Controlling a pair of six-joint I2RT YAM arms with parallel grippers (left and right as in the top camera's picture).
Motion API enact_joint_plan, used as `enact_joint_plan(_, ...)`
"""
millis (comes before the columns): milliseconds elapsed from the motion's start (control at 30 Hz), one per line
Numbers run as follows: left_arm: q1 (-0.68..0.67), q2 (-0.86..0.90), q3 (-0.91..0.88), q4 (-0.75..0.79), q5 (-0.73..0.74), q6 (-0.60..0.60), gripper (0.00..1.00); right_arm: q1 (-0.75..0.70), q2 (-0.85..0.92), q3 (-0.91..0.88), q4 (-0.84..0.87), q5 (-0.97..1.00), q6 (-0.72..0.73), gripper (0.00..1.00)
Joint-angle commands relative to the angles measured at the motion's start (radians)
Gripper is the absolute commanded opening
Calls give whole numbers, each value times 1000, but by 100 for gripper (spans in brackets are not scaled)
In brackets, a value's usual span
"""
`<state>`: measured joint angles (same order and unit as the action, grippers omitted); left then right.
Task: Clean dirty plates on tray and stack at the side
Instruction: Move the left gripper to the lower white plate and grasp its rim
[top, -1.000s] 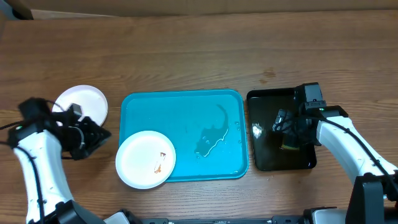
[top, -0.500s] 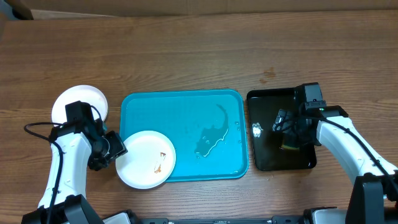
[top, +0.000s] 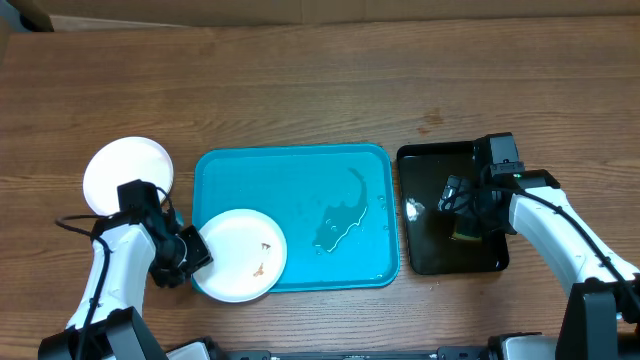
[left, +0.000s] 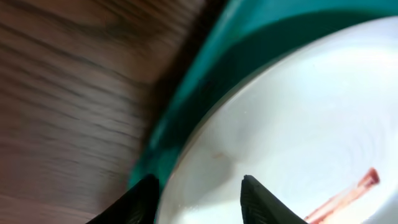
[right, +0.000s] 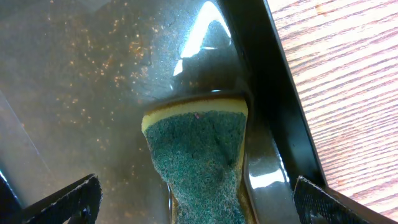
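Note:
A white plate (top: 240, 262) with a brown smear (top: 262, 258) lies in the front left corner of the turquoise tray (top: 300, 175). My left gripper (top: 193, 252) is at that plate's left rim. In the left wrist view the plate (left: 298, 124) fills the right side. The gripper (left: 199, 200) is open and straddles the rim, one finger over the tray's edge (left: 205, 68) and the other over the plate. Another white plate (top: 128, 172) sits on the table left of the tray. My right gripper (top: 466, 222) hangs open over the sponge (right: 199, 143).
The glossy black tray (top: 430, 165) stands right of the turquoise one and holds the green-yellow sponge (top: 465, 233) in shallow water. A puddle (top: 340, 220) lies on the turquoise tray's right half. In the right wrist view, the black tray's rim (right: 267, 68) borders the wooden table.
My left arm swung from beside the side plate to the smeared plate's left rim, its jaws now around that rim. The plate shifted slightly right. The right arm has not moved.

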<state>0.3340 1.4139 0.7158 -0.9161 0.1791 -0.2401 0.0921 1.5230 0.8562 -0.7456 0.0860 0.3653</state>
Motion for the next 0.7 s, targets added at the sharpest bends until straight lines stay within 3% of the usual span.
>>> enact_joint_plan(0,-5,0,-29,18,195,59,44,-5,-24,-6,4,22,0,100)
enact_joint_plan(267,-28,0,-111,163,398,41,42,-5,-24,-6,4,22,0,100)
enact_joint_plan(467,-28,-1,-92,301,398,-23,49,-5,-24,-6,4,22,0,100)
enact_joint_plan(667,-42,-1,58,248,385,33,59,-5,-24,-6,4,22,0,100)
